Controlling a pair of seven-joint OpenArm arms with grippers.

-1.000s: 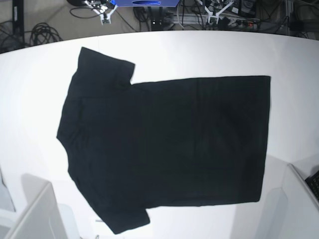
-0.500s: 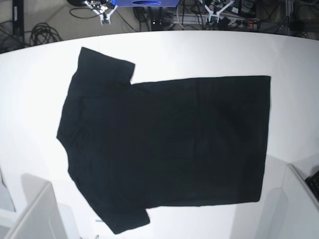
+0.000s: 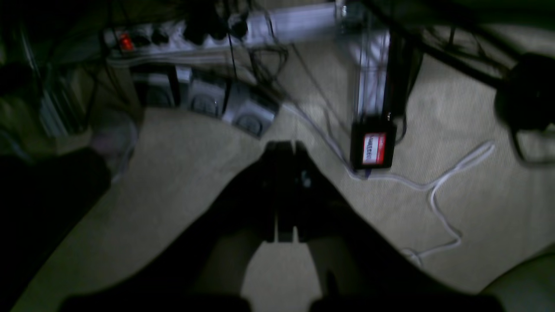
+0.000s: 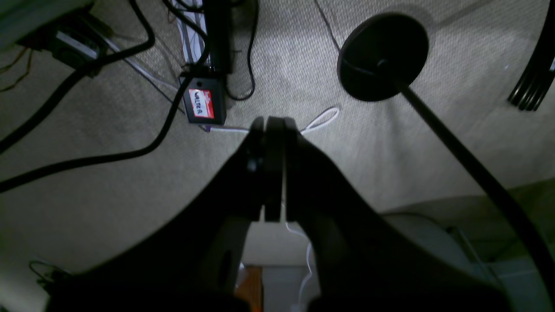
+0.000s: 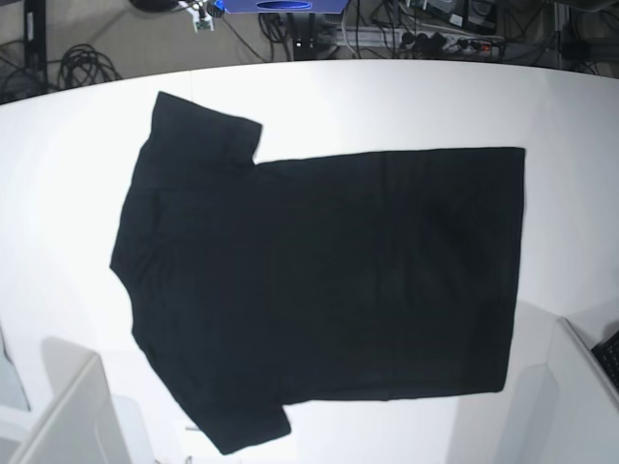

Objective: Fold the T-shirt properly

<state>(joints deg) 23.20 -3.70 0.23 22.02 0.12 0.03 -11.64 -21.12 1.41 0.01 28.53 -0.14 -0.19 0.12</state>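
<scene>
Nothing of the fold is done yet, as far as the base view shows: the T-shirt lies spread flat and unfolded on the white table, collar end toward that view's left, hem toward its right, both sleeves out. No print or label shows on the side facing up. Every fold is left to make.

Neither arm appears over the table. The left gripper has its jaws pressed together with nothing between them, and its camera looks down at carpet and a power strip. The right gripper is likewise closed and empty, over carpet, cables and a round black stand base. The shirt shows in neither wrist view, so both grippers sit well apart from it, off the table's far edge by the look of it
</scene>
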